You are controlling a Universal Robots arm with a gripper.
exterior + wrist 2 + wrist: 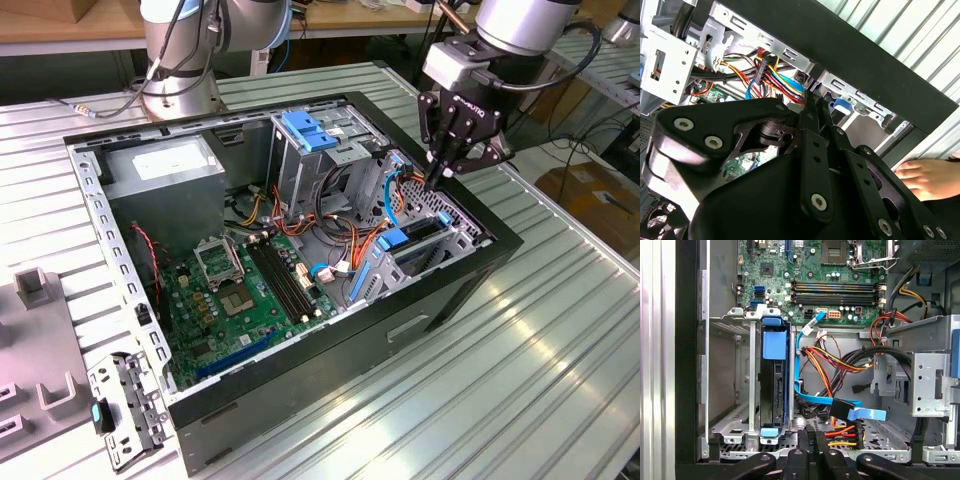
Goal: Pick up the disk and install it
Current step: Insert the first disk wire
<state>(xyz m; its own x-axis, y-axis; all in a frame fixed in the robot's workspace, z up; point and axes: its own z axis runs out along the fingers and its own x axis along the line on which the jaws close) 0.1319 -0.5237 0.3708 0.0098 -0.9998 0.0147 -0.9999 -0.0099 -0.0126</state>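
**Disk seated on edge in the drive bay, gripper empty above the case**

I see the disk (774,390) standing on its edge inside the grey metal drive bay (735,390) of the open computer case (470,262), close to the case's black side wall. From above it shows a dark, narrow body framed by blue carrier rails, with a broad blue tab at the end nearer the motherboard (812,275) and a small blue clip at the other end. In the exterior view the disk (408,240) shows as blue rails slotted in that bay. My gripper (437,180) hangs just over the case beside the bay, its fingers (812,445) pressed together and holding nothing. Orange, red and blue cables (835,365) lie next to the bay. A person's hand (927,177) rests outside the case wall.
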